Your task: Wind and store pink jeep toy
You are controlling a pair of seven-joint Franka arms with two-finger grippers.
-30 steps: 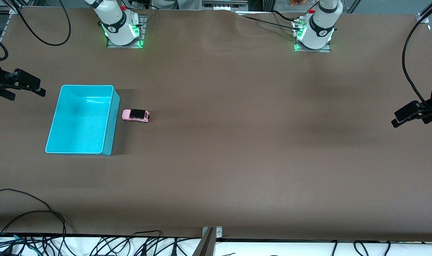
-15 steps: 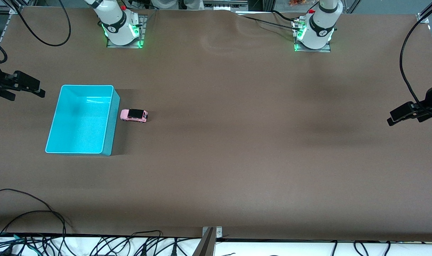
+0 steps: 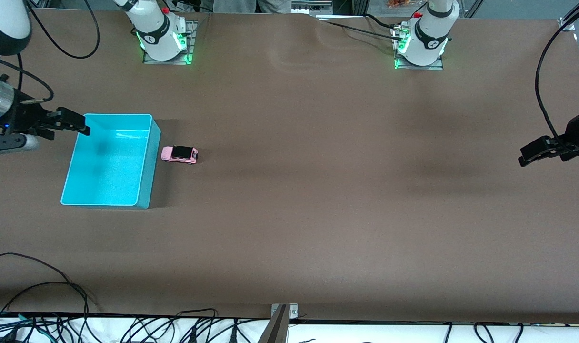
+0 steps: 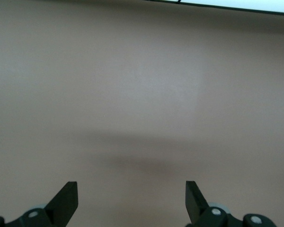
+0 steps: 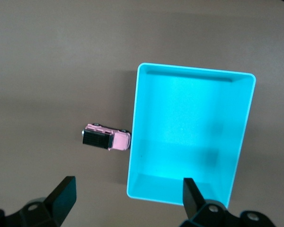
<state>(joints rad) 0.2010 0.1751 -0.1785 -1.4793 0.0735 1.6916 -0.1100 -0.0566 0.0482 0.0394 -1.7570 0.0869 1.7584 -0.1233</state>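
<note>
You have the brown tabletop (image 3: 318, 200) almost bare; toward the right arm's end sits the turquoise bin (image 3: 146, 157), empty inside, and just beside its wall, on the side toward the table's middle, stands the jeep (image 3: 179, 154) on its wheels, not touching the bin as far as the right wrist view (image 5: 106, 137) shows; you have already wound the jeep and let it run, with nothing stored. The right tool (image 3: 63, 123) hangs with its jaws wide over the bin's corner nearest that arm's end; the left tool (image 3: 537, 153) hangs wide and empty over the tabletop's edge at its own end, and appears to wait. Next, I judge, you must carry the right tool across the bin to the jeep, line the jaws across its narrow body, and descend carefully; it is tiny and will roll.
</note>
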